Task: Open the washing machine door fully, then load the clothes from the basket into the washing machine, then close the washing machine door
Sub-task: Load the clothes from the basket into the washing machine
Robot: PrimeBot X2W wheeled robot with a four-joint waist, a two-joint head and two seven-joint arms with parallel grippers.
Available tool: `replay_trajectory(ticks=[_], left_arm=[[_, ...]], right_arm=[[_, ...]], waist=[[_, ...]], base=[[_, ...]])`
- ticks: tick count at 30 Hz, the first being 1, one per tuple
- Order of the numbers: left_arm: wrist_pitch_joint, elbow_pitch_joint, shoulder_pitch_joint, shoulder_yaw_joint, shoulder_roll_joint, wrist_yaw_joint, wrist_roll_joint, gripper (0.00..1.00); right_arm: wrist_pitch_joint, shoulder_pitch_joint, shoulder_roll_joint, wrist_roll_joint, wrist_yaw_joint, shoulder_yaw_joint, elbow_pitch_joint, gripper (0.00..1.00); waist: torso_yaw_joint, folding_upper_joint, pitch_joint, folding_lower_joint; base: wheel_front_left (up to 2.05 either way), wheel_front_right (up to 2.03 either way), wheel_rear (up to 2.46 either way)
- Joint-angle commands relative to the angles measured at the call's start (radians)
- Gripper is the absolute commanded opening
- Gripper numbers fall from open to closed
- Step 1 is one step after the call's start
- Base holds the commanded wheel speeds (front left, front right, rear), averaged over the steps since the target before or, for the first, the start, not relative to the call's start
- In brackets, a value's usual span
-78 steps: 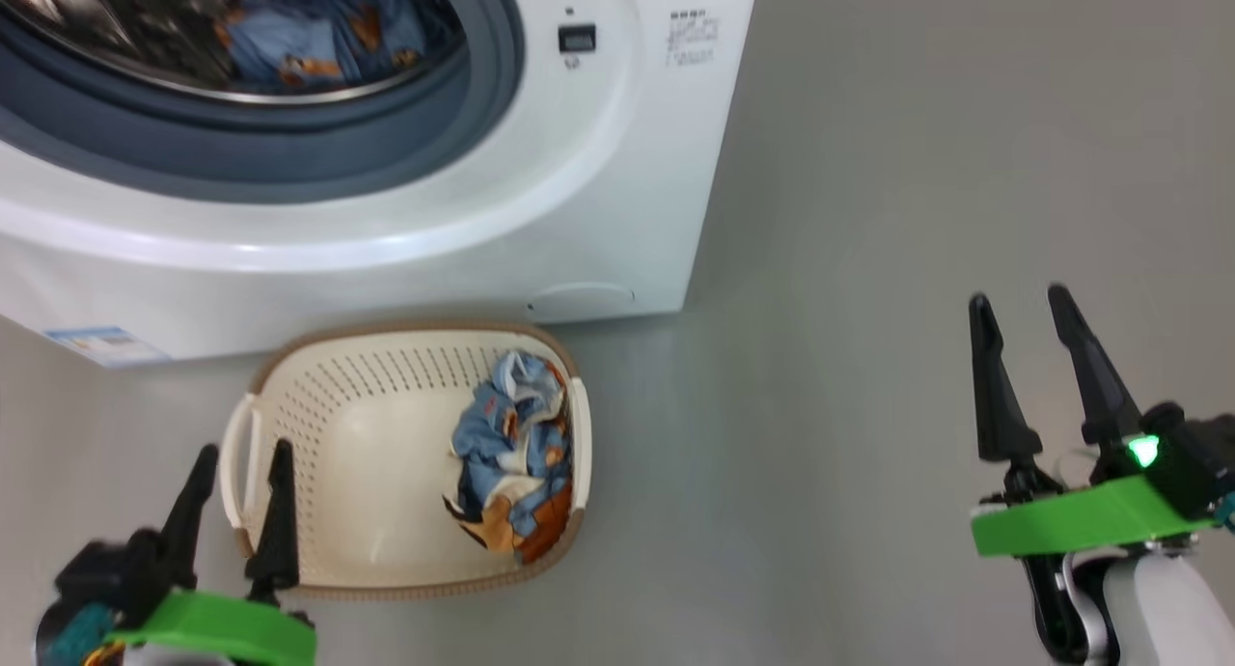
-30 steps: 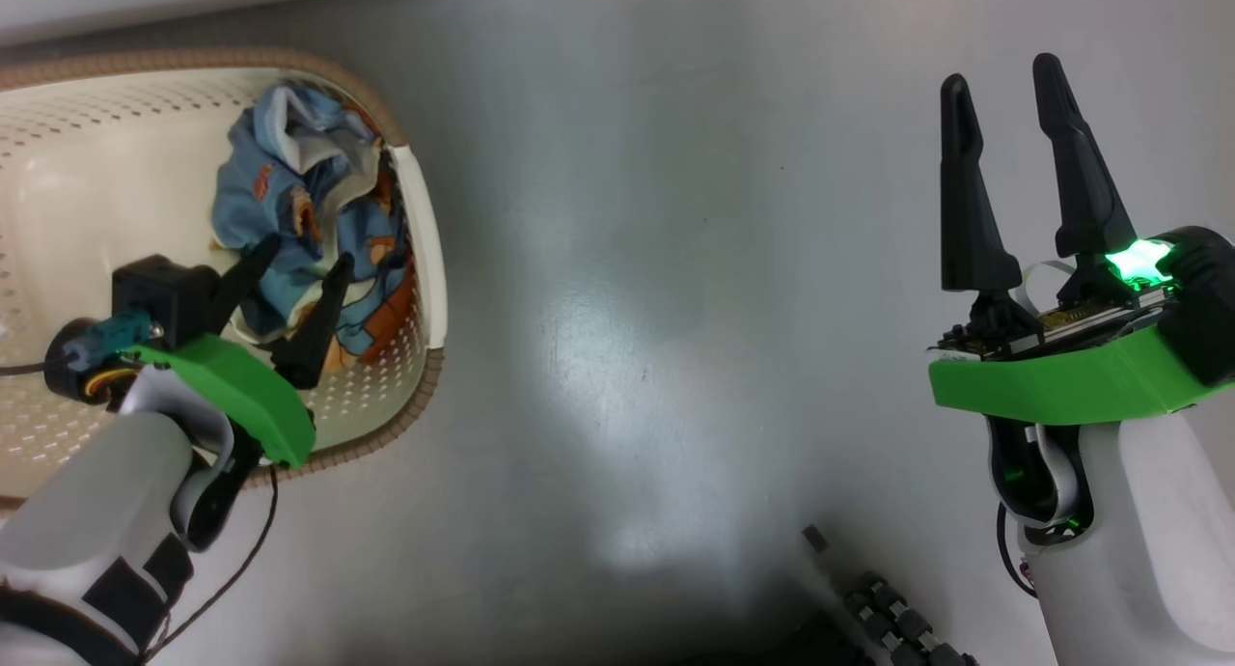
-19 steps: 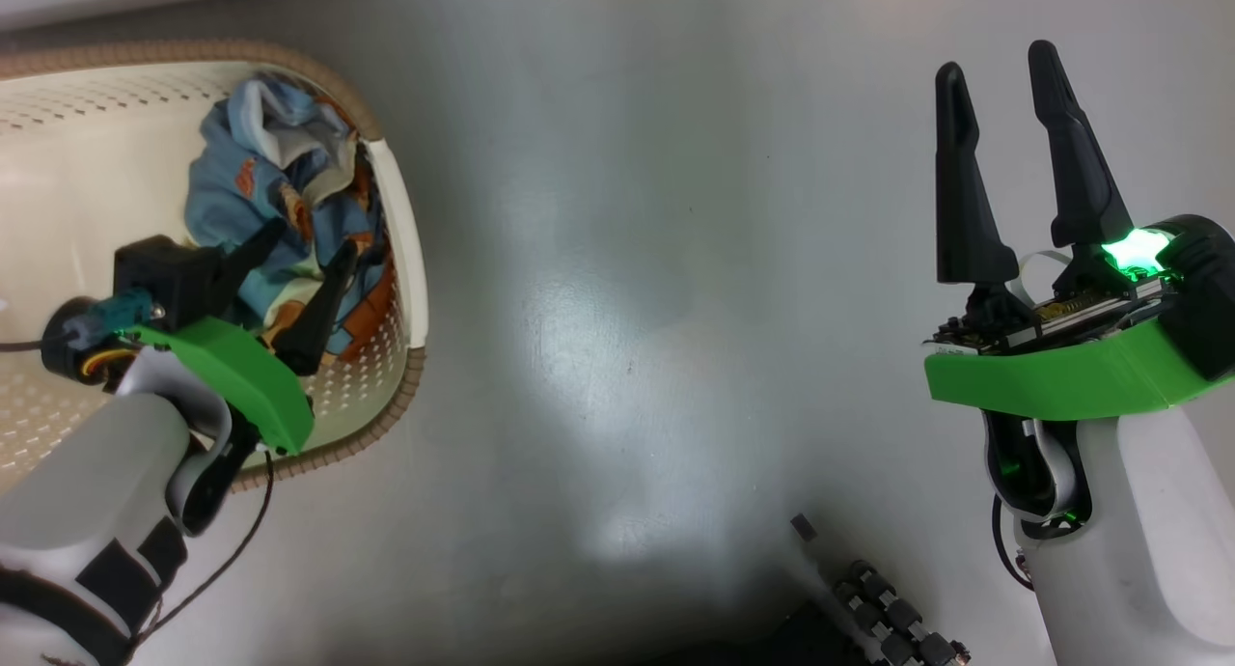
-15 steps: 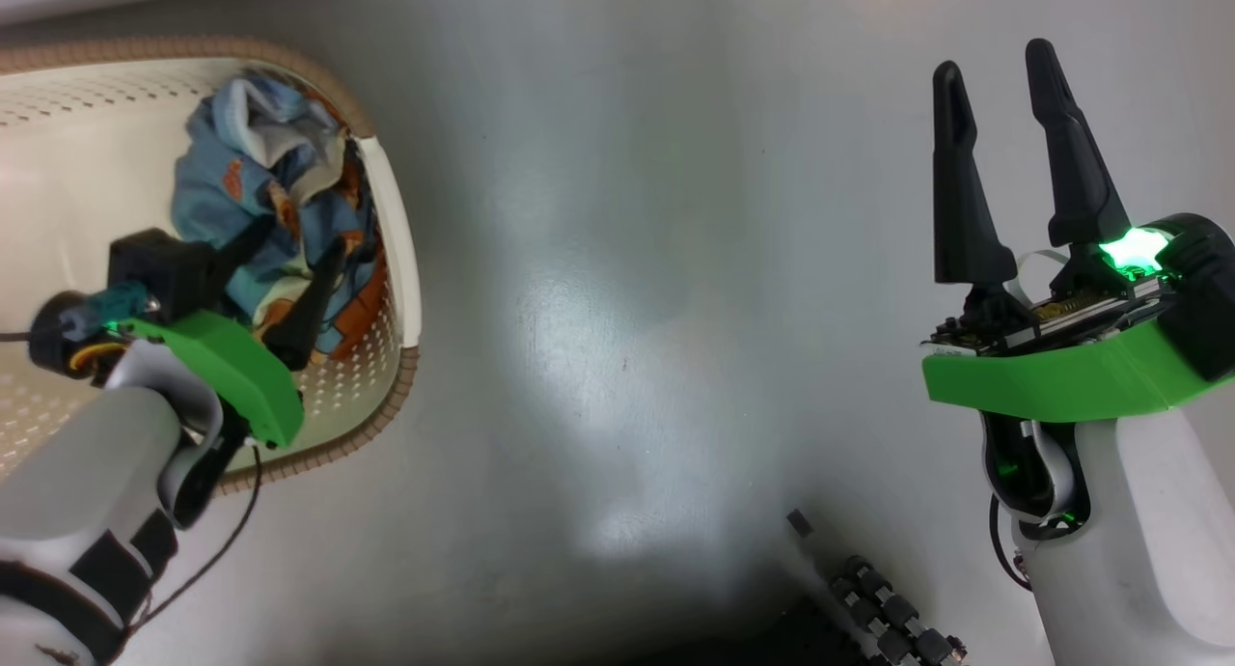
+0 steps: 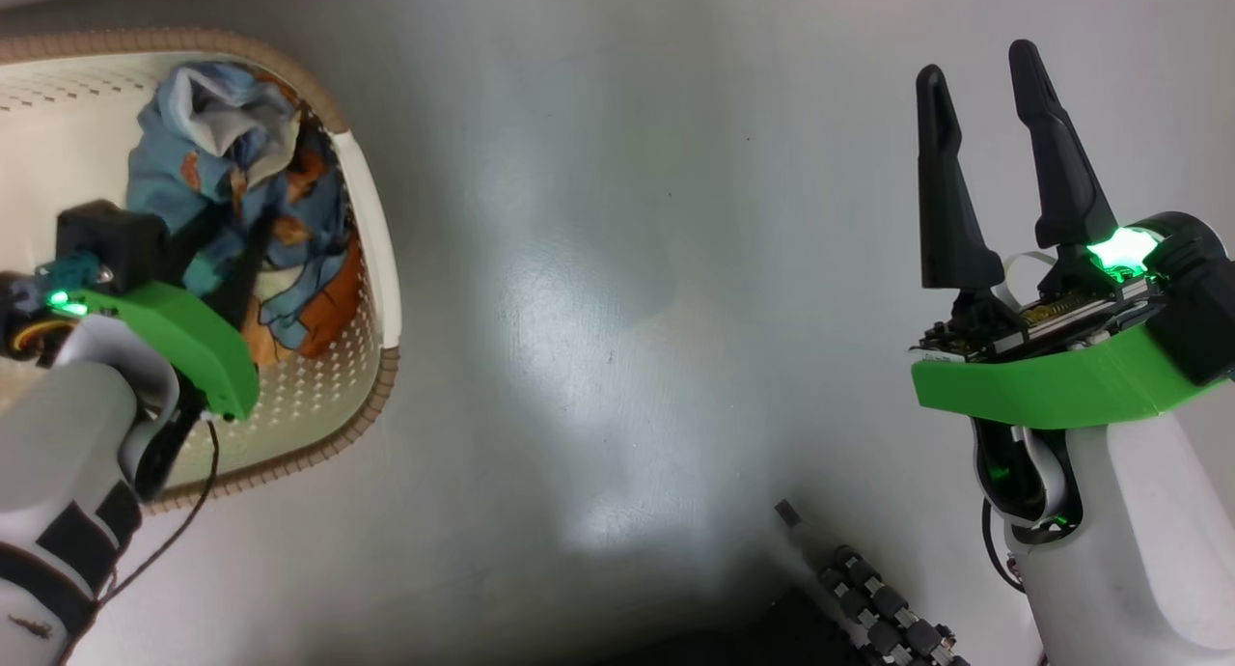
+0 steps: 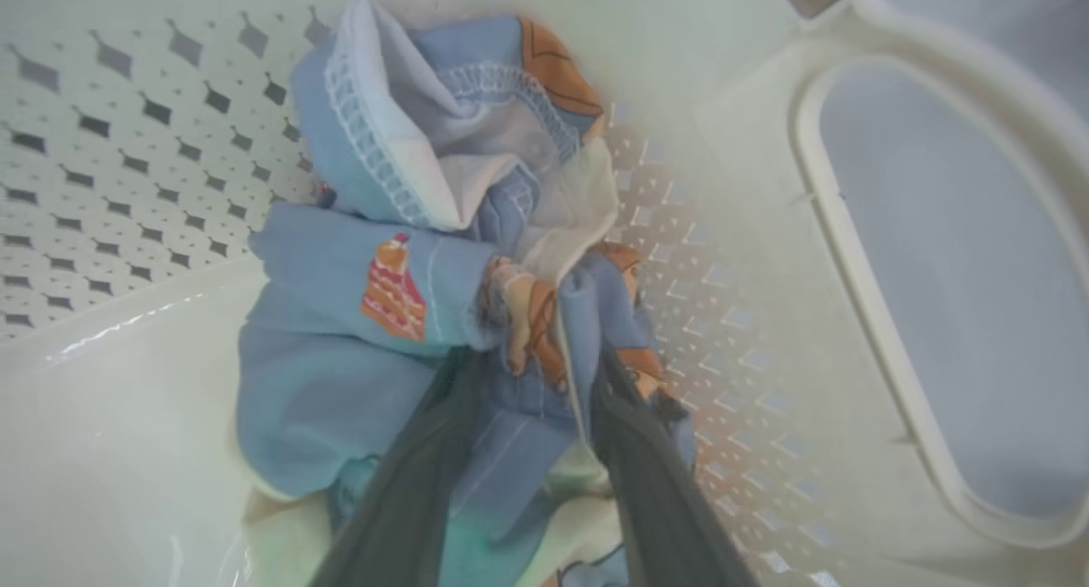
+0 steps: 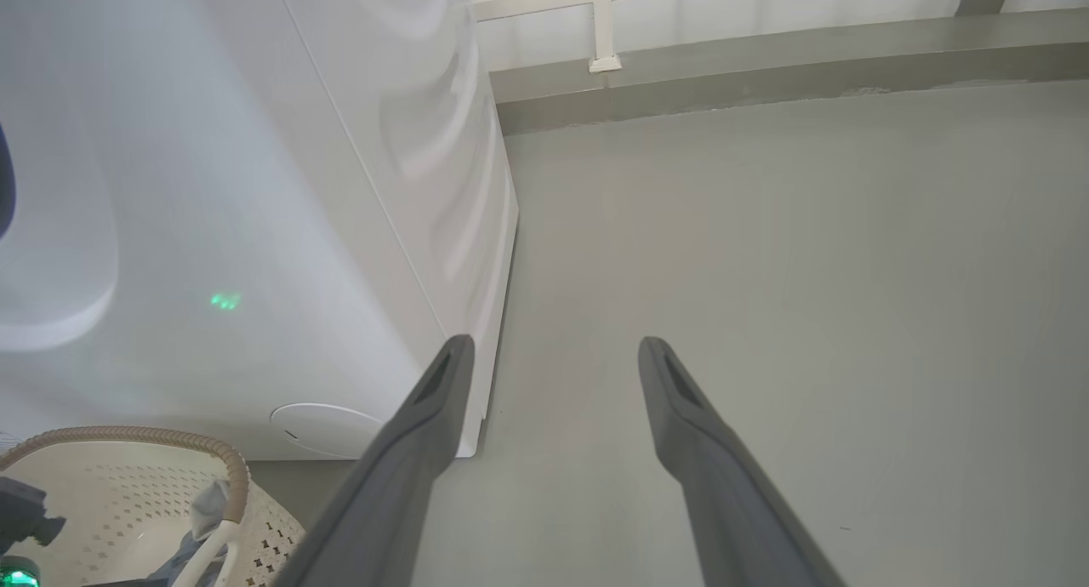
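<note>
While the clothes (image 6: 340, 332) lay in the basket (image 5: 381, 376), a fold between its fingers, the left gripper (image 6: 540, 366) could not be judged clamped or loose; right gripper (image 5: 984, 154) stood spread, empty. Loading and shutting the washing machine (image 7: 255, 230) remained.

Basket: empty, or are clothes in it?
Not empty. The clothes lie bunched inside the basket against its handle-side wall, the left gripper straddling a fold.
</note>
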Motion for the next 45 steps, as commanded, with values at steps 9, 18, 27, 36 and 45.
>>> replay_trajectory(ticks=[9,18,27,36,45], left_arm=[[-0.006,0.015,0.005,0.062,0.01,0.001,0.0,0.0],[-0.006,-0.016,0.084,0.201,-0.016,0.001,0.022,0.0],[-0.006,-0.119,0.248,0.402,-0.07,0.001,0.126,0.0],[-0.006,-0.231,0.395,0.577,-0.128,0.001,0.247,0.0],[-0.006,-0.355,0.523,0.714,-0.158,0.001,0.358,0.0]], right_arm=[[-0.008,0.024,0.004,0.009,0.006,0.009,-0.019,1.0],[-0.008,0.021,0.004,-0.008,0.006,-0.006,0.001,1.0],[-0.008,0.057,0.004,-0.034,0.006,-0.025,0.043,1.0],[-0.008,0.114,0.004,-0.055,0.006,-0.054,0.083,1.0],[-0.008,0.194,-0.003,-0.07,0.006,-0.071,0.117,1.0]], waist=[[0.015,0.0,-0.045,0.0],[0.058,0.0,-0.158,0.0],[0.127,0.0,-0.318,0.0],[0.189,0.0,-0.454,0.0],[0.223,0.0,-0.577,0.0]], base=[[0.0,0.0,0.0],[0.0,0.0,0.0],[0.0,0.0,0.0],[0.0,0.0,0.0],[0.0,0.0,0.0]])
